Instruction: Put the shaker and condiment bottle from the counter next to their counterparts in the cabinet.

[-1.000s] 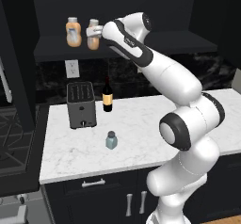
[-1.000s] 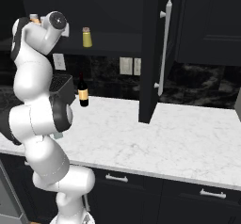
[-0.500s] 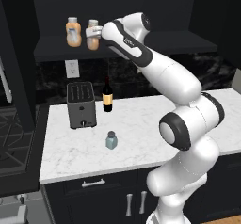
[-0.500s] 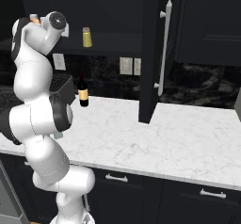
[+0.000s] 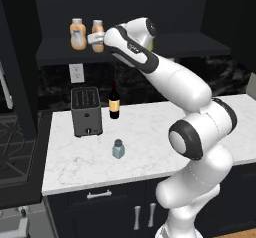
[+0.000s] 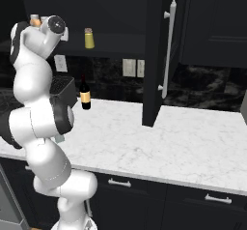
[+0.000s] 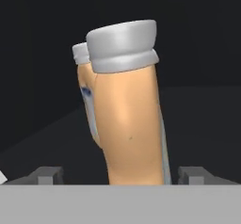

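The hand (image 5: 95, 38) is at the cabinet (image 5: 125, 12) shelf in the upper left of the left base view, its fingers spread wide on either side of the condiment bottle (image 5: 98, 35) without gripping it. In the hand view, the bottle stands between the two finger tips (image 7: 47, 175), with gaps visible on both sides, and the counterpart orange bottle (image 7: 84, 72) is just behind it. In the left base view, that second orange bottle (image 5: 77, 33) stands just to the left on the same shelf. The shaker (image 5: 118, 148) stands upright on the tabletop (image 5: 150, 142), centre-left of the frame, in front of the wine bottle (image 5: 114, 101) and the toaster (image 5: 86, 111). In the right base view, the yellow-green shaker (image 6: 89, 38) stands on the shelf, upper left.
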You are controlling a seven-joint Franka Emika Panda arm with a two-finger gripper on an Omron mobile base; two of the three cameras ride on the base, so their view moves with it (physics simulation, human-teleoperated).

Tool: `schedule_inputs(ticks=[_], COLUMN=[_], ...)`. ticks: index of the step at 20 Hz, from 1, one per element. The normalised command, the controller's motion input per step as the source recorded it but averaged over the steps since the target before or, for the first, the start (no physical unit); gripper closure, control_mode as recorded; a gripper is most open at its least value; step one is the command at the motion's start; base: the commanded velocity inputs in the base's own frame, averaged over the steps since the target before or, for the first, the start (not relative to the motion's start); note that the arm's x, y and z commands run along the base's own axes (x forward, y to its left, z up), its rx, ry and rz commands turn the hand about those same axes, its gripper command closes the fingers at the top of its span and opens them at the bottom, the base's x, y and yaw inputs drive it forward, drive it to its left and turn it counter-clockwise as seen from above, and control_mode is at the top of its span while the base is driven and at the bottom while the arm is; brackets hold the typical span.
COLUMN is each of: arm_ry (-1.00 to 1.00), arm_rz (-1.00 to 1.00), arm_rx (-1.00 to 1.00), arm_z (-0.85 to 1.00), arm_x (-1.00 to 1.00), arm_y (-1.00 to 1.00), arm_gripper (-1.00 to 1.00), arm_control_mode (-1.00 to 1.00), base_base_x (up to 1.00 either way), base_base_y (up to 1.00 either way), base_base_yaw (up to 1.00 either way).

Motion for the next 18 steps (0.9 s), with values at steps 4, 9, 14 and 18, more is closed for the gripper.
schedule_inputs(ticks=[4, 9, 14, 18], arm_ry=[0.0, -0.01, -0.04, -0.29], arm_rz=[0.0, -0.01, -0.03, 0.0], arm_rx=[0.0, -0.13, -0.17, -0.1], arm_z=[-0.14, 0.35, 0.75, 0.38], arm_x=[-0.04, 0.08, -0.08, -0.93], arm_y=[-0.03, -0.92, -0.97, -0.55], arm_gripper=[-1.0, -1.0, -1.0, -1.0], arm_control_mode=[-1.0, -1.0, -1.0, -1.0], base_base_x=[0.0, 0.0, 0.0, 0.0], base_base_y=[0.0, 0.0, 0.0, 0.0], base_base_yaw=[0.0, 0.0, 0.0, 0.0])
